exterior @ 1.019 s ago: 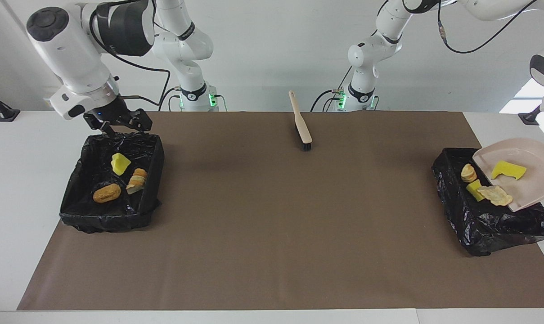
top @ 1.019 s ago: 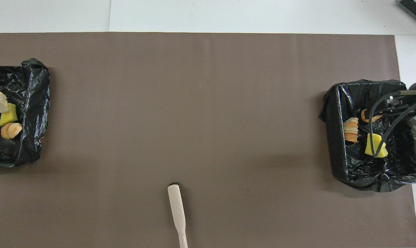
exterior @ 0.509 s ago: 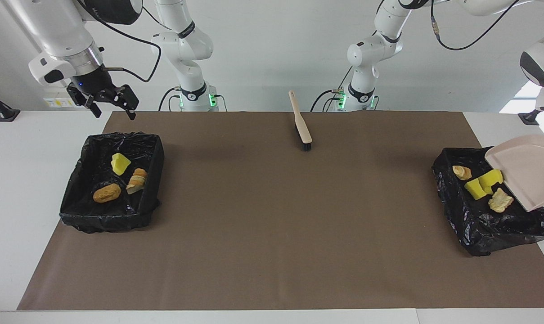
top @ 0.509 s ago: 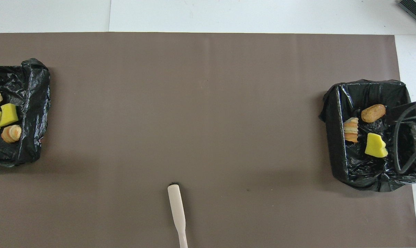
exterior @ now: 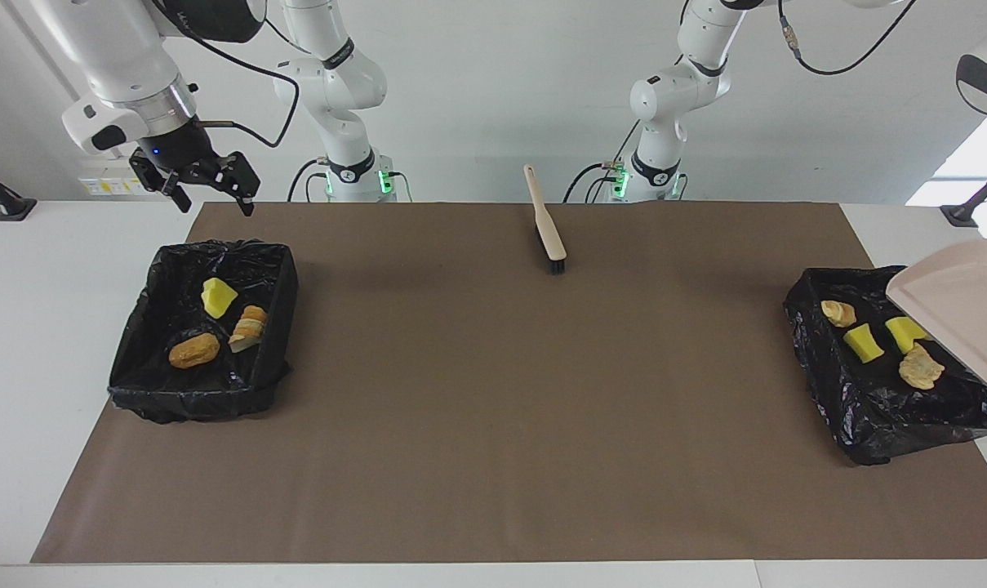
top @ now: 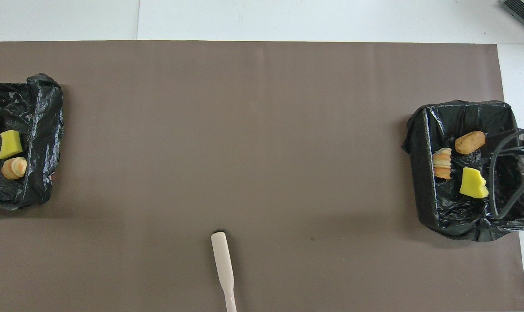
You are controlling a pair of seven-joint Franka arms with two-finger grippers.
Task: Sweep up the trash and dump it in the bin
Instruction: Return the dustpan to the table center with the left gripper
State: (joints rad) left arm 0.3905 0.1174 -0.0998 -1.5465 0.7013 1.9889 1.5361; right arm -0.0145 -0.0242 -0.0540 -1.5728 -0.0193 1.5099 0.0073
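Observation:
The pale pink dustpan [exterior: 958,306] hangs tilted and empty over the black-lined bin [exterior: 877,425] at the left arm's end of the table. Its handle runs out of view, and so does my left gripper. Several scraps of trash lie in that bin, among them a yellow chunk [exterior: 862,343] and a tan lump [exterior: 920,369]. My right gripper [exterior: 211,200] stands open and empty in the air, high above the other bin [exterior: 199,400]. That bin holds three scraps: a yellow chunk [exterior: 217,296], a bread slice [exterior: 251,324] and a brown lump [exterior: 193,349].
A brush [exterior: 546,220] with a pale handle lies on the brown mat [exterior: 493,425], close to the robots and midway between the two bins. In the overhead view the brush [top: 222,264] shows near the bottom edge, and a black cable [top: 498,182] crosses the bin [top: 422,173] at the right arm's end.
The dustpan tipped further and lifted, and its last yellow chunk and tan lump slid into the bin. My right gripper rose a little higher above the other bin.

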